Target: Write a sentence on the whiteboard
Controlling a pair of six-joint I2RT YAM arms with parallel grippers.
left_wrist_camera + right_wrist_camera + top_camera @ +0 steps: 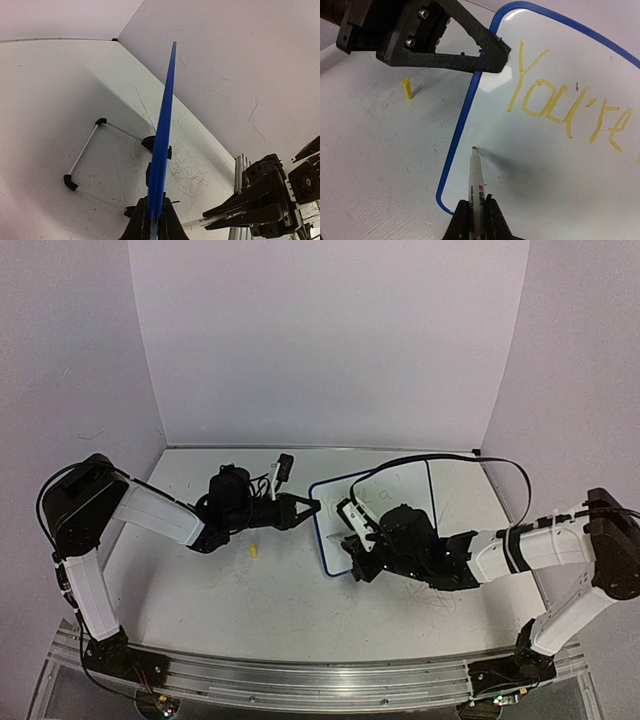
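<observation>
The whiteboard (400, 485) has a blue rim and lies right of the table's centre. My left gripper (312, 508) is shut on its left edge. In the left wrist view the board's blue edge (162, 140) runs up from between the jaws of my left gripper (155, 212). The sentence (560, 107) reads "You're" in yellow on the whiteboard (560, 165). My right gripper (476, 210) is shut on a white marker (476, 175). The marker's tip sits at the board's surface near the lower left corner, below the word. My right gripper (352, 515) hangs over the board's near left part.
A small yellow cap (254, 551) lies on the table left of the board, and the right wrist view also shows the cap (408, 88). A wire stand with black feet (82, 150) is on the back of the board. The tabletop (200, 170) is covered in old scribbles. White walls enclose the table.
</observation>
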